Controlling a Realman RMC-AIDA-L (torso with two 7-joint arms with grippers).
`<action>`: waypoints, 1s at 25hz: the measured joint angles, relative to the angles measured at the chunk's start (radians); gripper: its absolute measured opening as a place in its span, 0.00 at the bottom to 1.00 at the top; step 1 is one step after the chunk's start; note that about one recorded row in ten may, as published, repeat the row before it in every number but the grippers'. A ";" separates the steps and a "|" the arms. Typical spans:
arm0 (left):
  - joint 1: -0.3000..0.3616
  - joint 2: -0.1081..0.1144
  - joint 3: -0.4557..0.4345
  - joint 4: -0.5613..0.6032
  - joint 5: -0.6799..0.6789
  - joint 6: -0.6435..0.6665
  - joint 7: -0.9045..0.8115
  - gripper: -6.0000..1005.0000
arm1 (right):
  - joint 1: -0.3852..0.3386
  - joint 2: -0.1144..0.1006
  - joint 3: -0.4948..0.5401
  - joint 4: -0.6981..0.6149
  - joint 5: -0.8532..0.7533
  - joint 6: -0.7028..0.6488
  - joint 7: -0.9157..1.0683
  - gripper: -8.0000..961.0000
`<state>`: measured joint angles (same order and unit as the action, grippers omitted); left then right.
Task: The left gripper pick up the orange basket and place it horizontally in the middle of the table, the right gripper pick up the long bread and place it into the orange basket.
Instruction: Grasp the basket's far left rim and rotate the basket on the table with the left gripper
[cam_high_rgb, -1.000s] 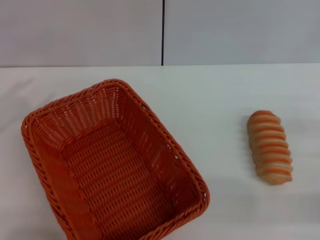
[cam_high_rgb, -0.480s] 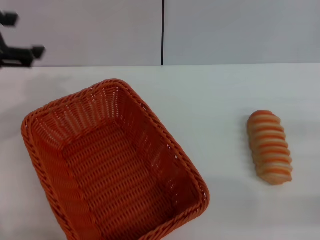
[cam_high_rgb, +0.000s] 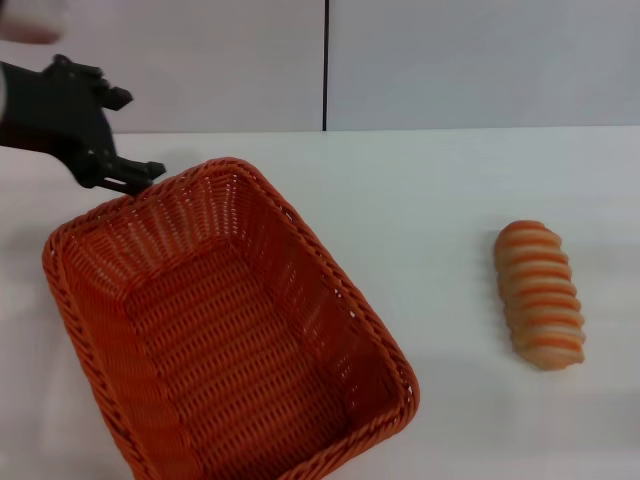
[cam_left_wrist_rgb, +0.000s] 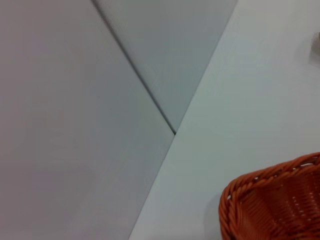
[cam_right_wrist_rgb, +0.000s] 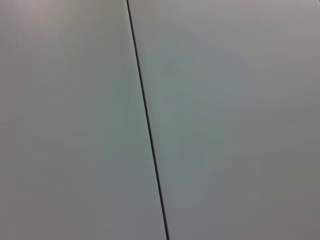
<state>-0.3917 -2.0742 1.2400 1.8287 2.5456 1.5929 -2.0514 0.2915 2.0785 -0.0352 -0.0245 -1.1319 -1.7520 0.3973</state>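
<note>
Orange basket (cam_high_rgb: 225, 325) sits slanted on the left of the white table (cam_high_rgb: 430, 190). Left gripper (cam_high_rgb: 125, 135) hangs wide open, holding nothing, just above its far rim. Long bread (cam_high_rgb: 540, 295) lies well apart, on the right.

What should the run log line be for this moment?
left gripper: open, above far rim | orange basket: diagonal, empty | long bread: on table

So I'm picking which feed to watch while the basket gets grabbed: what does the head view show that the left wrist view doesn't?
Only the head view shows the left gripper, open, above the far left corner of the orange basket, and the whole long bread lying apart to the right. Only the left wrist view gives a close look at one basket corner. Both show the basket, the white table and the grey wall.
</note>
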 joint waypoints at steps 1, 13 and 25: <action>0.000 -0.001 0.021 -0.008 0.010 -0.017 -0.001 0.79 | 0.000 0.000 0.000 0.000 0.000 0.000 0.000 0.68; -0.037 -0.004 0.229 -0.171 0.169 -0.148 -0.014 0.79 | -0.003 0.000 0.000 0.012 0.000 0.003 0.000 0.68; -0.108 -0.004 0.233 -0.358 0.259 -0.228 -0.027 0.78 | 0.000 0.000 0.000 0.012 0.000 0.028 0.000 0.68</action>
<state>-0.4999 -2.0785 1.4731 1.4703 2.8050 1.3652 -2.0786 0.2913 2.0785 -0.0352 -0.0122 -1.1322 -1.7241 0.3973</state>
